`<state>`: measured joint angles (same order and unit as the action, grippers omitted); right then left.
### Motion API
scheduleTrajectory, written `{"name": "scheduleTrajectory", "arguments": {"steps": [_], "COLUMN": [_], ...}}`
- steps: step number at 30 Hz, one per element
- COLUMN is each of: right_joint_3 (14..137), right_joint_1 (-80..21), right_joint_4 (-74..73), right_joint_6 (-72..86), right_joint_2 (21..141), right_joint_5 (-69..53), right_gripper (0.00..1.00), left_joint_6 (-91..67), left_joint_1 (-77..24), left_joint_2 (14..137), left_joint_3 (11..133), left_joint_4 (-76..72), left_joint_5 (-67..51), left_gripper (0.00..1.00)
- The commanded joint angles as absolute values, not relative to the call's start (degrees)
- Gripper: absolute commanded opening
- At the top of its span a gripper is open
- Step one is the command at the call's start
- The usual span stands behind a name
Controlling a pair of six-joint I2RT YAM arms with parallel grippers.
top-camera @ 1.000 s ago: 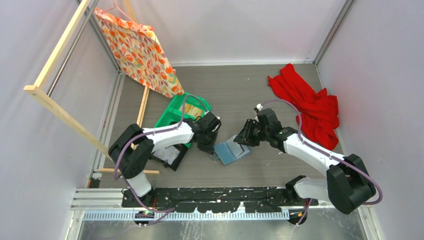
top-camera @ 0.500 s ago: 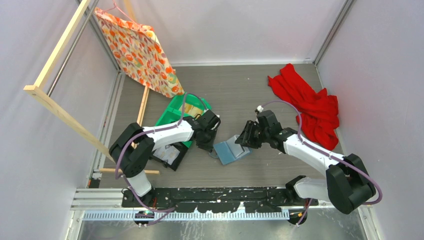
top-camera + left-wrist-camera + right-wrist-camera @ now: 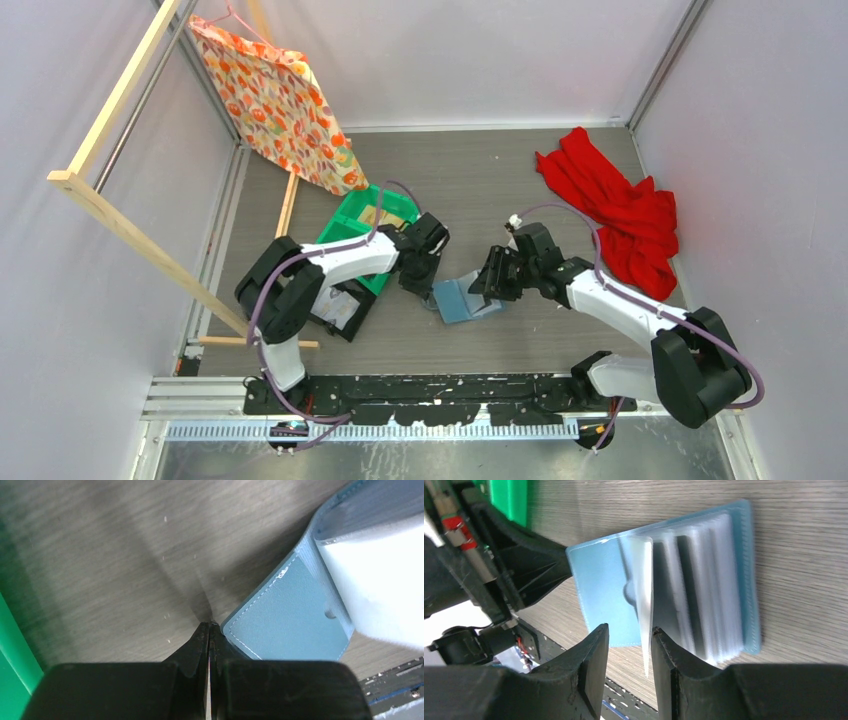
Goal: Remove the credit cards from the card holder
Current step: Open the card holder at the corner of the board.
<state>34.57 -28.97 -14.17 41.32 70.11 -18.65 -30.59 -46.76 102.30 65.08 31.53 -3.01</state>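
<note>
My left hand (image 3: 209,626), pressed together, sat at the corner of the soft blue-teal folding card holder (image 3: 599,587) lying on the grey table (image 3: 480,180). My right hand (image 3: 629,630), spread, straddled a pale thin inner leaf of the holder (image 3: 645,605). A credit card was best pinched squarely and drawn straight.

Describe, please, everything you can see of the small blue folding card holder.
The small blue-teal folding card holder looks soft, with stitched edges. It lies open on the grey wood-grain table, one cover flat, its pale and dark inner leaves fanned out. One pale leaf stands upright between the fingers of the open right pincer. The shut left pincer sits at one cover corner.
</note>
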Motion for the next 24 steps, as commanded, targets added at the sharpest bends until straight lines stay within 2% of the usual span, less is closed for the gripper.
{"name": "scheduleTrajectory", "arguments": {"steps": [1,5,10,11,18,24], "right_joint_3": [33.8,33.3,34.0,34.1,34.4,36.9], "right_joint_1": [-29.9,-30.6,-32.3,-32.4,-33.0,-34.2], "right_joint_4": [-5.1,2.4,4.7,5.3,8.2,6.5], "right_joint_6": [43.9,46.9,46.5,46.6,47.3,46.7], "right_joint_2": [69.6,71.5,74.8,75.6,80.1,86.0], "right_joint_5": [-24.1,-27.2,-25.9,-25.7,-24.4,-24.1], "right_gripper": [0.41,0.4,0.39,0.39,0.36,0.37], "left_joint_6": [-27.4,-26.2,-26.4,-26.4,-27.8,-31.5], "left_joint_1": [-45.8,-43.6,-41.5,-41.3,-40.5,-39.4], "left_joint_2": [105.8,106.2,102.6,101.0,90.7,83.9], "left_joint_3": [71.5,74.9,76.5,76.4,75.8,75.0], "left_joint_4": [33.3,35.9,41.0,41.9,47.1,46.7], "left_joint_5": [-0.6,-1.1,-1.1,-0.8,3.1,1.0], "left_gripper": [0.01,0.02,0.37,0.39,0.4,0.4]}}
